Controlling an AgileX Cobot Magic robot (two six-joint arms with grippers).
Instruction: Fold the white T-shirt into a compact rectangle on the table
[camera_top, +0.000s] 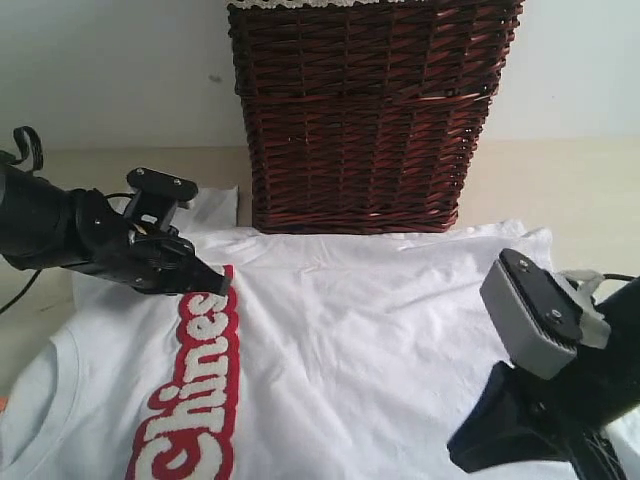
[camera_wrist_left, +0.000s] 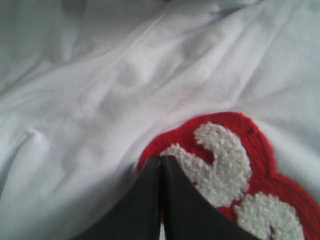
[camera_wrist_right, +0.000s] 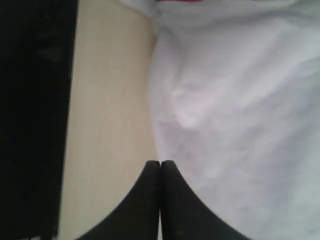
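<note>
Jaws of the left gripper (camera_wrist_left: 160, 160) sit closed at the white T-shirt's (camera_top: 400, 330) red lettering (camera_wrist_left: 220, 160). The right gripper (camera_wrist_right: 160, 163), also closed, hovers at the shirt's edge

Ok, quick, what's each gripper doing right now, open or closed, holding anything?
Left gripper: closed, tip at the red lettering of the shirt, nothing visibly held.
Right gripper: closed at the edge of the shirt, nothing visibly held.

Smooth cream-beige flat table (camera_top: 585, 185) bearing a large white cotton T-shirt (camera_top: 380, 340) with red-outlined lettering, spread flat and creased, its far edge meeting the base of an upright dark brown wicker basket (camera_top: 370, 120).
</note>
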